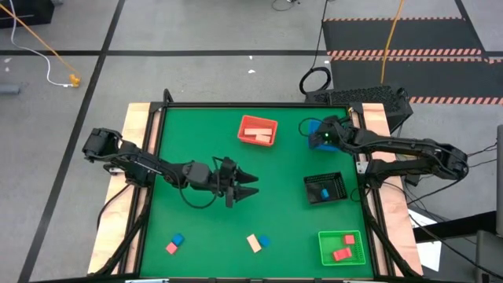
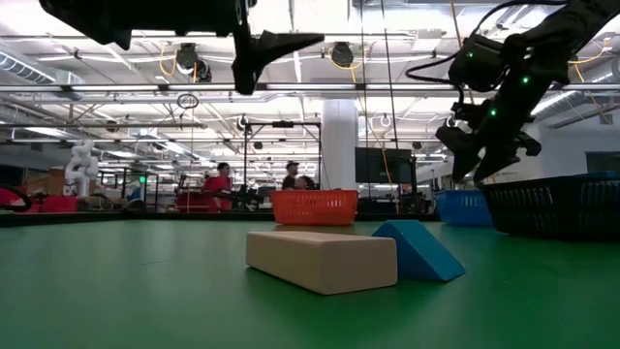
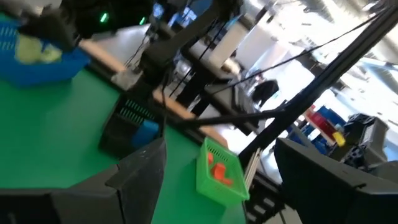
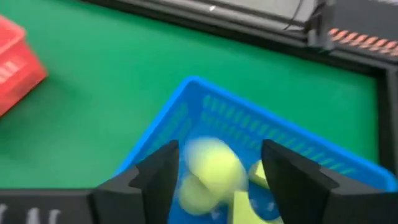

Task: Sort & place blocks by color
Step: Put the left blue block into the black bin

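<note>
In the high view my left gripper [image 1: 255, 185] hangs open over the middle of the green table, above nothing. My right gripper [image 1: 318, 137] hovers open over the blue tray [image 1: 312, 126]. In the right wrist view its fingers straddle a blurred yellow-green block [image 4: 210, 167] that is narrower than the gap, with more yellow-green blocks [image 4: 245, 202] lying in the blue tray [image 4: 186, 99]. Loose on the table near the near edge are a blue block [image 1: 178, 238], a pink block [image 1: 170, 248], a pale wood block [image 1: 253, 243] and another blue block [image 1: 265, 240].
The red tray [image 1: 258, 130] holds pale wood blocks. The black tray [image 1: 324, 189] holds a blue block, and the green tray [image 1: 342, 248] holds red ones. In the low view the pale wood block [image 2: 325, 260] and the blue wedge [image 2: 421, 250] lie close to the camera.
</note>
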`<state>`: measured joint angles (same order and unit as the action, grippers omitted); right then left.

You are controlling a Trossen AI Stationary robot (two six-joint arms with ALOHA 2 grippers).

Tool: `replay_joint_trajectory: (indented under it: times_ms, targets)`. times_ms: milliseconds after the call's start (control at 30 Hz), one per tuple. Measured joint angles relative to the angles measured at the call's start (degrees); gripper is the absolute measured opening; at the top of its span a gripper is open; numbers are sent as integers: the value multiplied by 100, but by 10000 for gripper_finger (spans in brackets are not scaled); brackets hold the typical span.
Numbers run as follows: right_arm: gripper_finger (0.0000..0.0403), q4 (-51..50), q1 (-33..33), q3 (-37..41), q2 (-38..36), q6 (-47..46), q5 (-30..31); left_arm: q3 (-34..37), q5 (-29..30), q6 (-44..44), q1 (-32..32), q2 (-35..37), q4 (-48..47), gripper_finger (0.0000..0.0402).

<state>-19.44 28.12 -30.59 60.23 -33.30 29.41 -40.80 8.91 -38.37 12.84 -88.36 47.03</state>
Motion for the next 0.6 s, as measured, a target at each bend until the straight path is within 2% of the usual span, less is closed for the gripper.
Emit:
replay_joint_trajectory:
  times_ms: [133,267,333,433,600]
  targets:
    - [241,24,-6,0,-93,193,-258,8,-508,-318,-24,123,-871,296]
    - [246,272,-119,0,-387,249,-275,9,-1755,-918,-145,742,-2376,296]
    - [244,545,-234,0,-595,277,-435,7,-2176,-1140,-104,1138,-3272,296]
    - [240,1060,-460,0,-903,317,-881,2,-2151,-1604,182,1673,-4737,296]
    - [239,2111,-1048,-2,-1174,444,-1320,4,-1768,-2760,936,2329,-6431,296]
